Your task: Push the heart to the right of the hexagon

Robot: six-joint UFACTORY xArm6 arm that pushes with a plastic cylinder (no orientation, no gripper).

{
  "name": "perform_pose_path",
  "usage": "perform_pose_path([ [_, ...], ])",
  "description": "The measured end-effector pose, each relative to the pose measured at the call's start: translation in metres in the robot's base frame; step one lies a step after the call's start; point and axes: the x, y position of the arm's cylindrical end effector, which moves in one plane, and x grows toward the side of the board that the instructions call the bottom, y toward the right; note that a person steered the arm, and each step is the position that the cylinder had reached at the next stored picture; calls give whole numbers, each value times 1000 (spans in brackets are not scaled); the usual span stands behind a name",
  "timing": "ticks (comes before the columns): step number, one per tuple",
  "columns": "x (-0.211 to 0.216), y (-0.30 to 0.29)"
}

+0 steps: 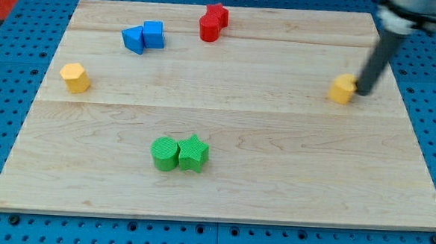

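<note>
A yellow heart block (342, 89) lies near the board's right edge. My tip (361, 92) stands just to its right, touching or almost touching it; the dark rod slants up to the view's top right. A yellow hexagon block (74, 77) lies far off at the board's left edge, at about the same height in the view.
A blue triangle (134, 39) and a blue cube (154, 34) sit together at the top left. A red star (219, 14) and another red block (209, 28) touch at the top middle. A green cylinder (164, 153) and a green star (193, 152) touch at the bottom middle.
</note>
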Motion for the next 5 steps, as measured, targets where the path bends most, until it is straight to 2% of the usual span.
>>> perform_pose_path([
  [1,-3,-118],
  [2,14,-209],
  [3,59,-201],
  [4,61,-274],
  [5,58,-280],
])
